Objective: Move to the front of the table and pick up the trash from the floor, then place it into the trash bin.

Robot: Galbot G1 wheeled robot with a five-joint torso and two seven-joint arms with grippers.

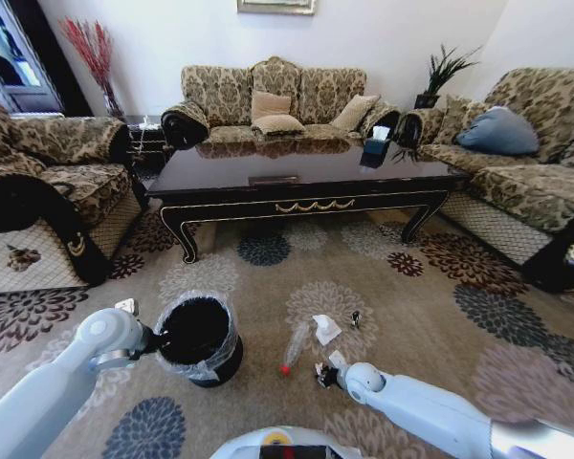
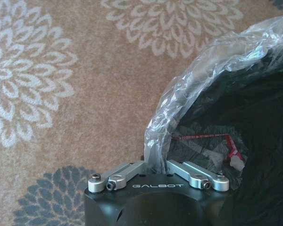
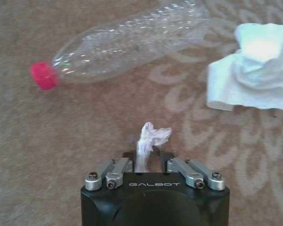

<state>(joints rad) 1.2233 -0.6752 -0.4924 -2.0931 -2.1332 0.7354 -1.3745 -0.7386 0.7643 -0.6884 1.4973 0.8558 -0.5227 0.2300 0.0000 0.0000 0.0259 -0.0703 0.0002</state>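
Two grippers low over carpet (image 1: 383, 277) (floral)

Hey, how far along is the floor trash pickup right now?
Done: the robot is in front of the table. In hand: the right gripper is closing on a small crumpled scrap, low over the carpet; the left gripper is shut on the trash bin liner's rim. Left: the scrap must go in the bin, and the bottle, the white paper wad and a tiny scrap lie on the carpet.

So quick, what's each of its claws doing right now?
Left gripper: shut on the liner bag at the trash bin rim.
Right gripper: closing on a small crumpled scrap.
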